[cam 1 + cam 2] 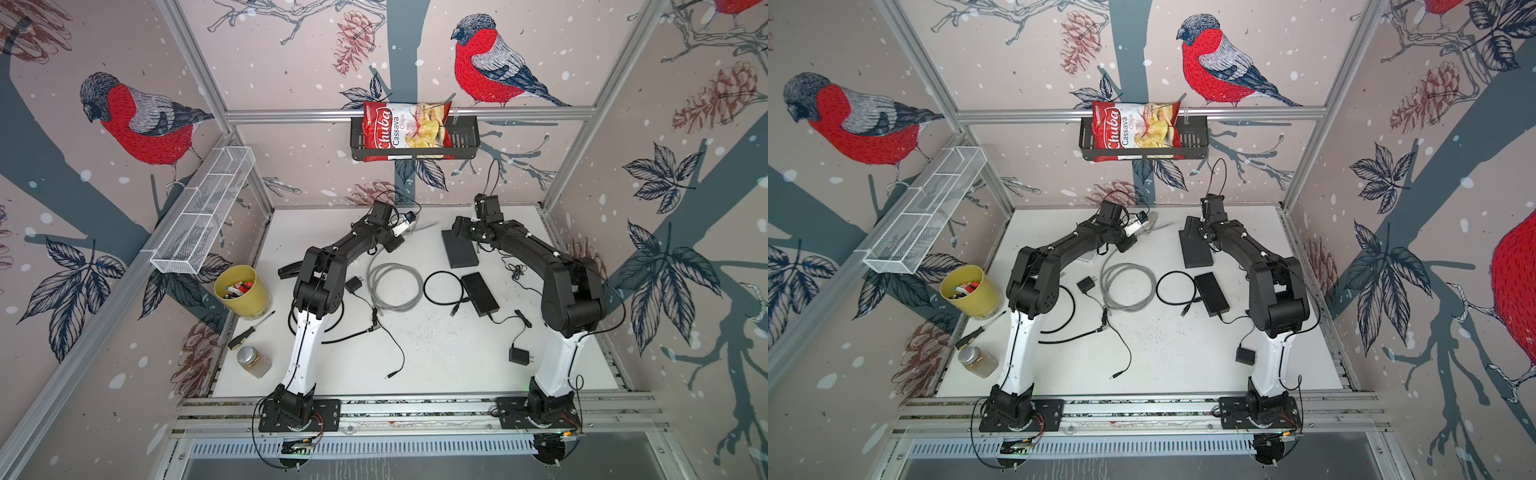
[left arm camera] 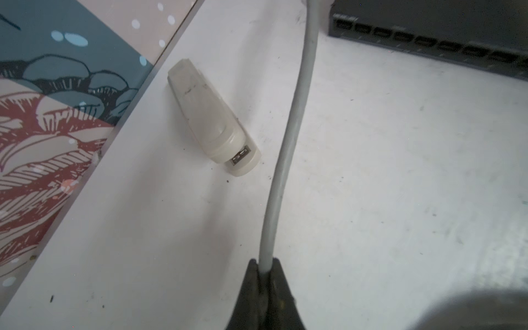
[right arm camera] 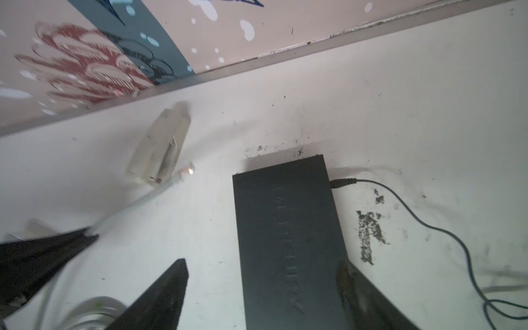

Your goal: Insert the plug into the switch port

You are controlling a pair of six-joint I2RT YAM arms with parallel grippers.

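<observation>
The left gripper (image 2: pixel 264 267) is clamped tight on the grey network cable (image 2: pixel 288 137). The cable's clear plug (image 3: pixel 187 171) sits near the black switch (image 3: pixel 285 243), outside its ports. The right gripper (image 3: pixel 263 262) stands wide apart, straddling the switch; whether it touches is unclear.

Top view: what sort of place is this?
Probably a staged robot test cell: aluminium frame hung with bird-print wall panels, left arm and right arm bolted to a front rail, chips bag in a wall basket.
</observation>
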